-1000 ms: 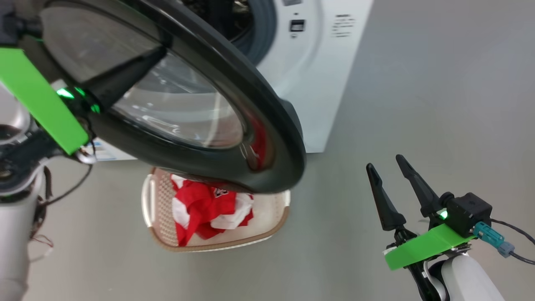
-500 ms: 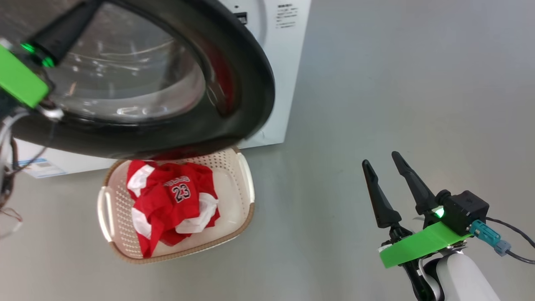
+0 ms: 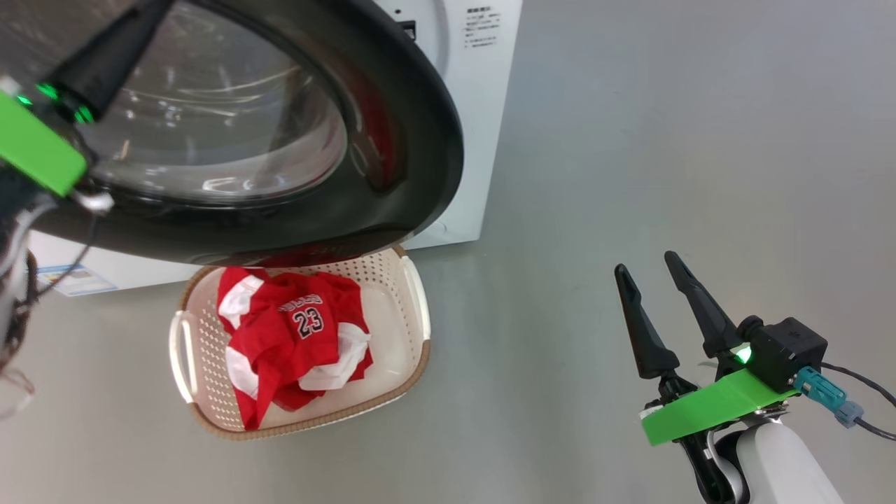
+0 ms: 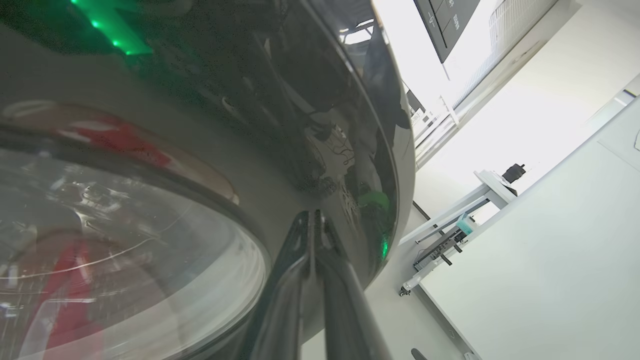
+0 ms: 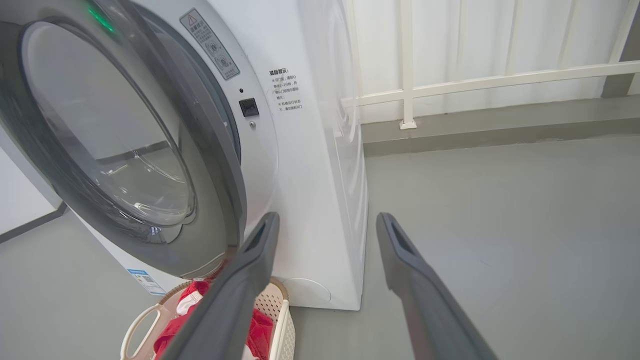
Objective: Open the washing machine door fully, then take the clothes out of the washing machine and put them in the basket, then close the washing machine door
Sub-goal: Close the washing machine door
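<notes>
The washing machine door (image 3: 392, 175), with its black rim and glass window, stands a little ajar from the white washing machine (image 3: 476, 105). My left gripper (image 3: 133, 21) is shut, its fingertips (image 4: 314, 216) lying against the door's glossy rim (image 4: 325, 125). The basket (image 3: 413, 364) sits on the floor below the door, holding the red and white clothes (image 3: 294, 336) with the number 23 showing. My right gripper (image 3: 644, 264) hangs open and holds nothing, well to the right of the basket. From the right wrist, the door (image 5: 100, 125) is near the machine front (image 5: 310, 175), beyond my right gripper (image 5: 328, 218).
Grey floor (image 3: 665, 140) spreads to the right of the machine. A white railing (image 5: 475, 82) runs along the wall behind. The basket's corner (image 5: 282, 320) lies just in front of the machine's base.
The door has swung in towards the machine front and now covers the drum opening, with my left gripper staying on it. The head view has shifted. The right arm has barely moved.
</notes>
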